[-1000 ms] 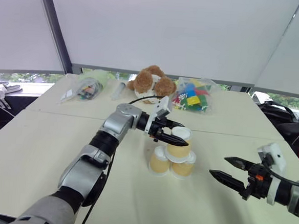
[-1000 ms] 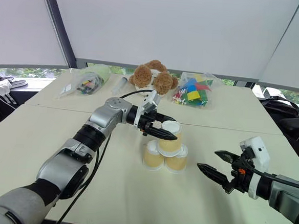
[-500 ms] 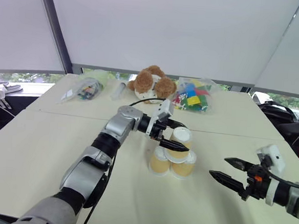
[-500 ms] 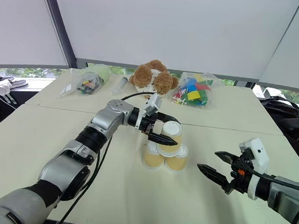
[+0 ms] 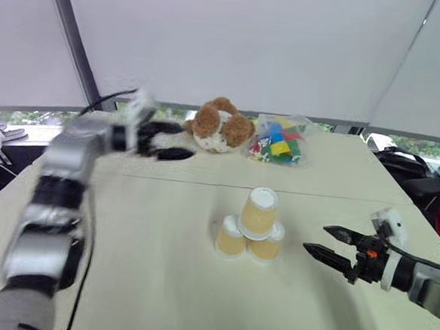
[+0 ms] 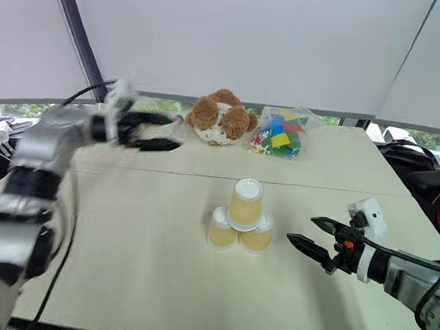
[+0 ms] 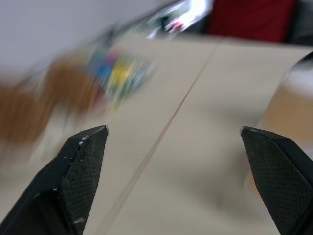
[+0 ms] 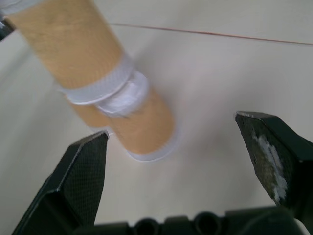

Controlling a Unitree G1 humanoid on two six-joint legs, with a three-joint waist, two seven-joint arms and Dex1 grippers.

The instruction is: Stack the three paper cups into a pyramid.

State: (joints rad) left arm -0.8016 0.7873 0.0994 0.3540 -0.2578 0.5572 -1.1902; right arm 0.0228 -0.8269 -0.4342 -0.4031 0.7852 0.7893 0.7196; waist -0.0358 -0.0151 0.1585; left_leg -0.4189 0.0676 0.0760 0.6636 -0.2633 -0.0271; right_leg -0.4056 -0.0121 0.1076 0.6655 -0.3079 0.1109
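The three paper cups stand as a small pyramid mid-table. Two tan cups sit side by side, and the third cup rests upside down across their tops, leaning slightly. My left gripper is open and empty, blurred, far off at the back left near the teddy bear. To the right of the stack, my right gripper is open and empty, a short gap away and pointing at it. The right wrist view shows the top cup and a lower cup beyond the spread fingers.
A brown teddy bear and a clear bag of coloured blocks lie at the back of the cream table. A seam runs across the table behind the cups. Dark bags sit past the right edge.
My left gripper opened, released the top cup and swung away to the back left. The top cup stays on the two lower cups. The right gripper has barely shifted.
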